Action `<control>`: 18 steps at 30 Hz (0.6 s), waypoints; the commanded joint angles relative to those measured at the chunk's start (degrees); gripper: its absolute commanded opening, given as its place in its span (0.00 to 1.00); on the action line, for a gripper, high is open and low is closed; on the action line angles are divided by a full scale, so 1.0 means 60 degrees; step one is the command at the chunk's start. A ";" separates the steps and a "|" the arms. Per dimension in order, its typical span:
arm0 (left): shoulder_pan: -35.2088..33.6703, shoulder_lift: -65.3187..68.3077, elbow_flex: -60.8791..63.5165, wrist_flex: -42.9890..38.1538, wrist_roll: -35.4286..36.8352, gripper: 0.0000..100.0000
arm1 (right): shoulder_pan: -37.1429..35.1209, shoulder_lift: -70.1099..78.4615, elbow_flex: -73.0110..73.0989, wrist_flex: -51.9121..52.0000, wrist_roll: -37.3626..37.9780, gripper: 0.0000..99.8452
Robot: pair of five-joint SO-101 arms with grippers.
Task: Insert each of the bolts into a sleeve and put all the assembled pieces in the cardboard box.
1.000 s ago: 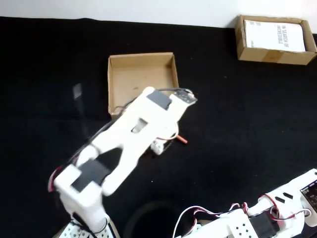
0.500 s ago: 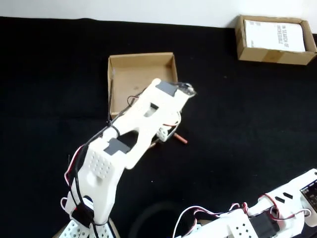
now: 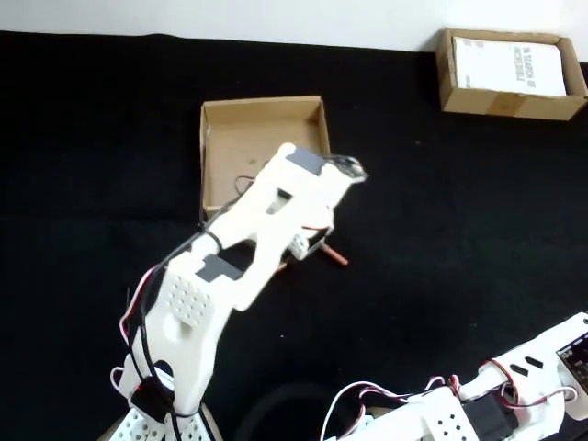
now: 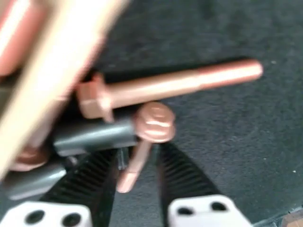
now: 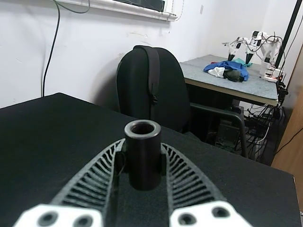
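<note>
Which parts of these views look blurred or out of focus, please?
Left wrist view: a tan edge near the lens is smeared, and the long bolt is soft. Right wrist view: the sleeve is sharp. High view: evenly in focus.

Even, bright light falls on the black table; shadows soft (faint sheen on the left arm).

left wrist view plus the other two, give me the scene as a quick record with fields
left gripper: nearly shut and closing, jaws either side of a bolt
second bolt: lying on the black table beside a loose sleeve
right gripper: shut on an upright sleeve, bore up
cardboard box: partly under the left arm, visible part holds no pieces
</note>
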 commanded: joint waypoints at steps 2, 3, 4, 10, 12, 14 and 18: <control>0.0535 -0.0007 -0.0198 -0.0059 -0.0059 0.01 | -0.0066 -0.0154 0.1341 -0.0227 0.0059 0.01; 0.0667 -0.0022 -0.0212 -0.0015 -0.0059 0.01 | -0.0051 -0.0154 0.1341 -0.0227 0.0059 0.01; 0.0769 -0.0022 -0.0271 0.0000 -0.0044 0.01 | -0.0051 -0.0154 0.1341 -0.0227 0.0059 0.01; 0.1092 -0.0462 -0.1810 0.1084 0.1289 0.01 | -0.0549 -0.0154 0.1267 -0.0227 -0.0147 0.01; 0.1121 -0.0842 -0.2440 0.1641 0.1524 0.01 | -0.0901 -0.0154 0.1062 -0.0212 -0.0425 0.01; 0.1136 -0.1341 -0.2982 0.2066 0.1568 0.01 | -0.1370 -0.0154 0.0740 -0.0198 -0.0674 0.01; 0.1018 -0.2996 -0.3231 0.2154 0.1568 0.01 | -0.2645 -0.0154 -0.0256 0.0813 -0.1084 0.01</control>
